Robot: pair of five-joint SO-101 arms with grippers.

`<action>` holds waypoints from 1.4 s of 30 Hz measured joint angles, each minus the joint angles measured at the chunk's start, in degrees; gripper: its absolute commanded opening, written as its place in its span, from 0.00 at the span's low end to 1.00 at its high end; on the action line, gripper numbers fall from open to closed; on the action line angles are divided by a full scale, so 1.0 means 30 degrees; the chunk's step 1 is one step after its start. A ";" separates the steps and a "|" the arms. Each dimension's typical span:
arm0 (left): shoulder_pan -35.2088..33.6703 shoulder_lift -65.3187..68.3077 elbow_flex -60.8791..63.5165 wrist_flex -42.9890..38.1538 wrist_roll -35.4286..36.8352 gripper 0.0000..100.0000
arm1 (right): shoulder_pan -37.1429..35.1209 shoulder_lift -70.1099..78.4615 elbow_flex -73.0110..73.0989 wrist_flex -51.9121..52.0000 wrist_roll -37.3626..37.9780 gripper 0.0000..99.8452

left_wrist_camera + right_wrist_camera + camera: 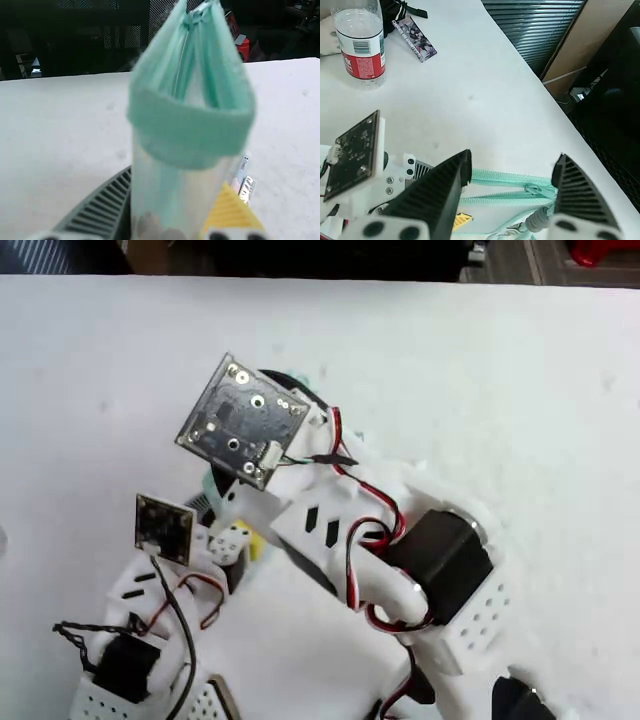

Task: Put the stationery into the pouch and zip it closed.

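The mint-green clear-walled pouch (187,130) stands on its edge on the white counter (500,360), under both arms. The left tool (165,220) appears clamped on one end of it. White pens (244,177) show at its clear side, though I cannot tell whether they are fully inside.

What matters is how the zip lies to the right tool (515,159). That tool hangs spread wide over the pouch's top edge. The mint zip track (495,177) runs crosswise from one dark ribbed jaw to the other, so its long axis lies along the opening, not across it. The zip slider (532,190) sits close to the jaw farther from the left tool, and the two tracks part from it toward the held end.

Closing probably means pinching the slider and drawing it toward the left tool. The right arm is the nearer one for that.
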 measured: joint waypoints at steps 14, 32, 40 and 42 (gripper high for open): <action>-0.1260 -0.0088 -0.0791 0.1524 0.0000 0.14 | 0.9524 0.4982 0.1084 -0.0527 0.1553 0.25; -0.5128 -0.0088 -0.0762 0.0879 0.0117 0.04 | 0.8967 1.6293 0.2432 -0.4747 0.7150 0.25; -0.5099 -0.0088 -0.0762 0.0879 0.0117 0.04 | 0.8205 1.8403 0.2403 -0.5158 1.0051 0.25; -0.4952 -0.0088 -0.0762 0.0879 0.0088 0.04 | 0.8264 1.9048 0.2139 -0.5216 1.0139 0.25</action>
